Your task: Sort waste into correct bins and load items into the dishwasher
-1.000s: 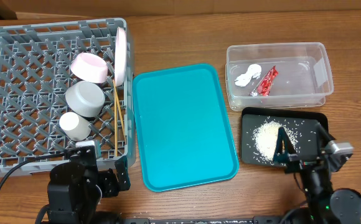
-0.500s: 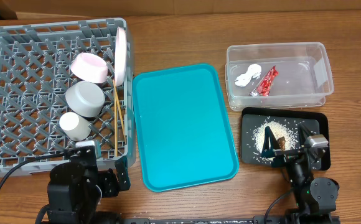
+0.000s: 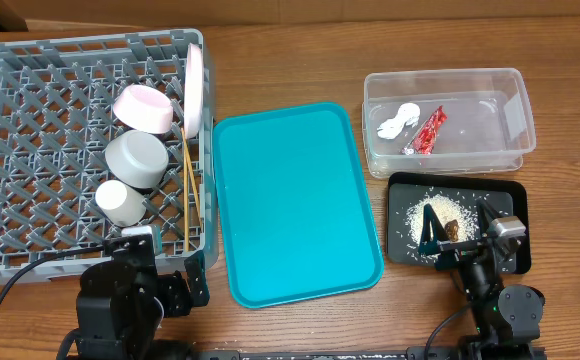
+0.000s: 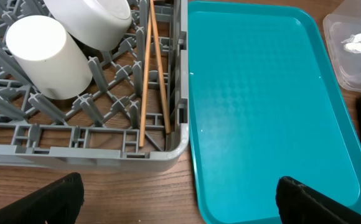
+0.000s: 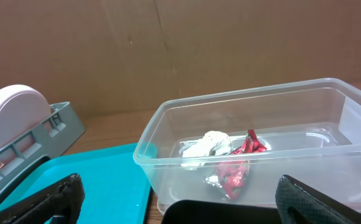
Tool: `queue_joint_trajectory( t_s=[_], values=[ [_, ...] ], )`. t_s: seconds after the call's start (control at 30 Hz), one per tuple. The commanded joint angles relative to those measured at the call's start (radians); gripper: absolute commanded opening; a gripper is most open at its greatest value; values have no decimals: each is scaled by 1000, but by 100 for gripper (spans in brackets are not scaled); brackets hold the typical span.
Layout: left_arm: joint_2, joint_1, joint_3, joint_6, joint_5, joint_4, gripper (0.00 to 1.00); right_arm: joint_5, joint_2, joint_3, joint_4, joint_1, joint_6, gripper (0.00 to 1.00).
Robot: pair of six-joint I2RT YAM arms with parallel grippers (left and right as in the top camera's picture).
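Note:
The grey rack (image 3: 30, 150) holds the white plate (image 3: 194, 88) on edge, the pinkish bowl (image 3: 143, 107), the grey bowl (image 3: 135, 158), the white cup (image 3: 120, 201) and two chopsticks (image 3: 188, 190); cup (image 4: 40, 56) and chopsticks (image 4: 150, 68) show in the left wrist view. The clear tub (image 3: 450, 120) holds the white tissue (image 3: 397, 121) and red wrapper (image 3: 430, 130); both show in the right wrist view (image 5: 208, 144) (image 5: 236, 168). The black tray (image 3: 505, 195) holds rice (image 3: 425, 215) and a brown lump (image 3: 451, 228). My left gripper (image 3: 160, 290) is open and empty. My right gripper (image 3: 460, 232) is open over the black tray.
The teal serving tray (image 3: 295, 200) lies between the rack and the bins, with nothing on it. A cardboard wall (image 5: 168, 50) stands behind the table. The rack's front wall (image 4: 81, 149) is just ahead of my left gripper.
My right gripper moved down and a little left over the black tray, and the brown lump now lies on the rice between its fingers. It has held still for the last half second. The left arm is still.

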Motion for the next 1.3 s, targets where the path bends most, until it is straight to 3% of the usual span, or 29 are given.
queue_joint_trajectory(
  t_s=[0.0,0.37,0.43,0.73,1.0,1.27],
  values=[
    [-6,4,-2,-18,-6,1,100,-6,-8,-10,2,-5,0,100],
    [-38,4,-30,48,-86,47,100,-6,-8,-10,2,-5,0,100],
    [-93,3,-98,94,-84,138,100,-6,-8,-10,2,-5,0,100],
    [-415,3,-573,94,2,636,100,-6,-8,-10,2,-5,0,100],
    [-452,4,-837,119,16,1202,100,-6,-8,-10,2,-5,0,100],
    [-447,5,-833,122,23,1079,100,-6,-8,-10,2,-5,0,100]
  ],
)
